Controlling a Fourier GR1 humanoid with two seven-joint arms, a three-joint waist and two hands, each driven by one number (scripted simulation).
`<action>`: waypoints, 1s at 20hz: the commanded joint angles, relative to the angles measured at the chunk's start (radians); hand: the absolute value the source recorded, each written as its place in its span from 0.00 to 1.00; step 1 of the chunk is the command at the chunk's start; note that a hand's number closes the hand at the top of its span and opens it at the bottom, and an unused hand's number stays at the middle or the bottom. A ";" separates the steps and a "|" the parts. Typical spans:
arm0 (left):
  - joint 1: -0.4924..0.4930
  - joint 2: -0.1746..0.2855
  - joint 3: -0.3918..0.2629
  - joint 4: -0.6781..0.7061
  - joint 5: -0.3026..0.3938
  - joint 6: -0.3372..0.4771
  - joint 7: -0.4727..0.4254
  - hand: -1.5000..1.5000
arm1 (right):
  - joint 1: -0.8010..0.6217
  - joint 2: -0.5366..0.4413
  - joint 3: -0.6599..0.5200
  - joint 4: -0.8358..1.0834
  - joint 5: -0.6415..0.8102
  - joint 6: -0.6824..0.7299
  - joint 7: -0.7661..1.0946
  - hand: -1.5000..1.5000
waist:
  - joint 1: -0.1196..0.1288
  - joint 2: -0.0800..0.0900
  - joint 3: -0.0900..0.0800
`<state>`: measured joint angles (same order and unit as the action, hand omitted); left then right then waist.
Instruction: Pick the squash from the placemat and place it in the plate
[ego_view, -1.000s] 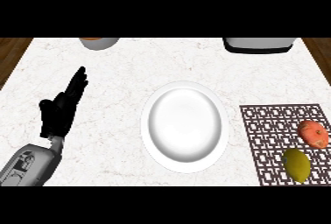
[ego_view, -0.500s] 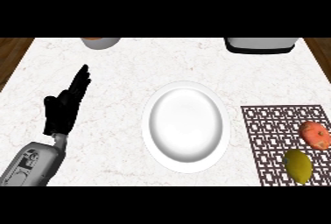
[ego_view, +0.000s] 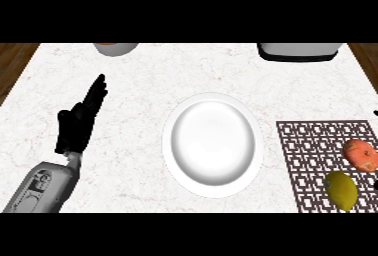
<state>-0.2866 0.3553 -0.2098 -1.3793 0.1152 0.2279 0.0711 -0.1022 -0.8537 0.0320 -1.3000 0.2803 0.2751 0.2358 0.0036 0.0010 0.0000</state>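
Squash (ego_view: 342, 190), yellow-green and oval, lies at the lower right of the frame on the near part of the dark lattice placemat (ego_view: 310, 145), and we see nothing touching it. Just above it on the same mat sits a rounded red-orange fruit (ego_view: 361, 155), close to the squash but apart from it. Left of the mat, at the middle of the frame, we find the white plate (ego_view: 212, 142) on the pale marble counter (ego_view: 148, 75). At the left of the frame our left hand (ego_view: 77, 125) rests open, fingers straight and pointing toward the top, holding nothing, well apart from the plate. Along the top edge we make out a bowl (ego_view: 116, 48) at upper left and a dark-based container (ego_view: 299, 51) at upper right.
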 joint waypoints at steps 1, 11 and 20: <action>0.060 -0.028 -0.021 -0.088 -0.035 0.014 0.034 0.50 | -0.125 0.059 0.040 0.153 0.086 0.029 -0.006 0.00 | 0.013 0.000 0.001; 0.042 -0.036 0.106 -0.066 -0.059 -0.095 0.041 0.50 | -0.132 0.146 -0.025 0.301 0.218 0.039 -0.104 0.00 | 0.001 -0.001 0.000; 0.017 -0.103 0.137 0.004 -0.109 -0.106 -0.013 0.50 | -0.182 0.151 -0.077 0.467 0.323 -0.084 -0.292 1.00 | -0.003 0.000 0.000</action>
<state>-0.2668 0.2785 -0.0891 -1.4060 0.0172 0.1314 0.0930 -0.2800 -0.6946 -0.0191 -0.8700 0.5688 0.2404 0.0101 0.0036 0.0011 0.0005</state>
